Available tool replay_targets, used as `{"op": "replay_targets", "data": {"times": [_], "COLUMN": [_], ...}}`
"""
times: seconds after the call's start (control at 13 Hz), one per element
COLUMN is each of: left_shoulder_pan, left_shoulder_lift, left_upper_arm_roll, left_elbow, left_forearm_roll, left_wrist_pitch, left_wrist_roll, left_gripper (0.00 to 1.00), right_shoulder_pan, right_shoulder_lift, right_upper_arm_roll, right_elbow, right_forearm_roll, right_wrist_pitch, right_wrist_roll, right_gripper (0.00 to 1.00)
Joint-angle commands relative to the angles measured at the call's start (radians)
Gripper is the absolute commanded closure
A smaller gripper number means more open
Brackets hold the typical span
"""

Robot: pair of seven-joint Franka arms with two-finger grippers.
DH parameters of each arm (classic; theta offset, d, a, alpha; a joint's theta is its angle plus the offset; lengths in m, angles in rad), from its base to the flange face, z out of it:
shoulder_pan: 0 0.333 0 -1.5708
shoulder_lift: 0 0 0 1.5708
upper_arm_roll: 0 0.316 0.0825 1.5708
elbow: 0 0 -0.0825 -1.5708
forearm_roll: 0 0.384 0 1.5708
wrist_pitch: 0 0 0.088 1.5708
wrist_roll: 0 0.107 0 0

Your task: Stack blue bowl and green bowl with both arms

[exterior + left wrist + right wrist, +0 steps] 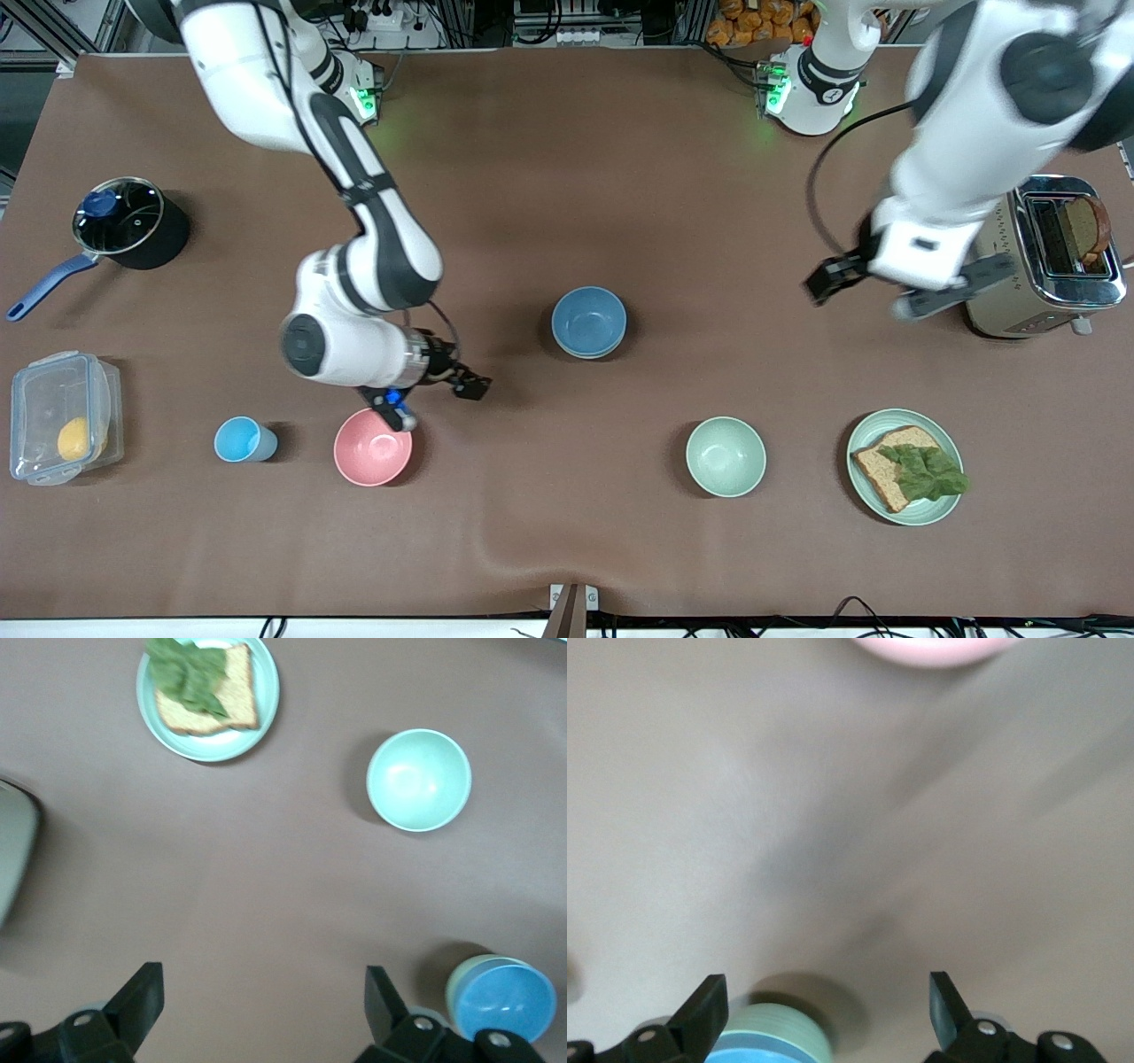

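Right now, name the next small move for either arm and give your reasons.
Probably just pull both arms clear: the blue bowl already sits nested in the green bowl mid-table, and both the open left gripper and the open right gripper hold nothing.

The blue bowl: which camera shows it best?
The front view: the whole blue bowl shows there from above, mid-table, nested in the green bowl, whose rim just peeks out. The left wrist view shows the pair larger, but partly hidden by that hand. The right wrist view catches only a cut-off edge.
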Motion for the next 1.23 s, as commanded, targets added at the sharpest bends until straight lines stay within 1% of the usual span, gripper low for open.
{"op": "replay_targets", "data": {"times": [0.0,0.15,0.23,0.31,0.38,0.46,0.54,0.62,0.69,0.77,0.85,0.92,1.0,1.15], "left_shoulder_pan": [0.066,0.052,0.053,0.053,0.049,0.032,0.006,0.0,0.001,0.003,0.004,0.004,0.003,0.001], "left_shoulder_lift": [-0.054,-0.084,-0.081,-0.074,-0.07,-0.071,-0.076,-0.076,-0.077,-0.076,-0.073,-0.073,-0.073,-0.073], "left_upper_arm_roll": [-0.005,0.057,0.065,0.087,0.101,0.11,0.143,0.166,0.168,0.168,0.168,0.168,0.167,0.165], "left_elbow": [-0.016,-0.012,0.008,0.037,0.066,0.076,0.074,0.077,0.085,0.1,0.12,0.122,0.122,0.122], "left_forearm_roll": [-0.02,-0.034,-0.035,-0.045,-0.057,-0.055,-0.052,-0.054,-0.057,-0.057,-0.057,-0.058,-0.071,-0.083], "left_wrist_pitch": [-0.039,-0.047,-0.056,-0.08,-0.111,-0.134,-0.143,-0.153,-0.163,-0.179,-0.2,-0.211,-0.219,-0.232], "left_wrist_roll": [0.18,0.308,0.354,0.383,0.392,0.396,0.397,0.408,0.441,0.46,0.463,0.465,0.465,0.463], "left_gripper": [0.0,0.0,0.0,0.0,0.0,0.0,0.0,0.0,0.0,0.0,0.0,0.0,0.0,0.0], "right_shoulder_pan": [-0.011,-0.02,-0.052,-0.087,-0.108,-0.126,-0.132,-0.144,-0.199,-0.286,-0.372,-0.413,-0.416,-0.421], "right_shoulder_lift": [-0.112,-0.184,-0.221,-0.256,-0.297,-0.343,-0.394,-0.442,-0.479,-0.508,-0.541,-0.566,-0.588,-0.626], "right_upper_arm_roll": [-0.072,-0.127,-0.126,-0.123,-0.123,-0.123,-0.12,-0.1,-0.048,0.048,0.145,0.205,0.216,0.212], "right_elbow": [-0.028,-0.028,-0.03,-0.042,-0.057,-0.088,-0.118,-0.146,-0.149,-0.146,-0.149,-0.149,-0.149,-0.145], "right_forearm_roll": [-0.092,-0.158,-0.222,-0.263,-0.283,-0.325,-0.377,-0.414,-0.428,-0.439,-0.469,-0.495,-0.514,-0.518], "right_wrist_pitch": [-0.107,-0.181,-0.207,-0.251,-0.282,-0.305,-0.311,-0.319,-0.342,-0.363,-0.376,-0.403,-0.435,-0.498], "right_wrist_roll": [-0.154,-0.252,-0.304,-0.364,-0.427,-0.476,-0.502,-0.519,-0.539,-0.546,-0.546,-0.546,-0.55,-0.617], "right_gripper": [0.0,0.0,0.0,0.0,0.0,0.0,0.0,0.0,0.0,0.0,0.0,0.0,0.0,0.0]}}
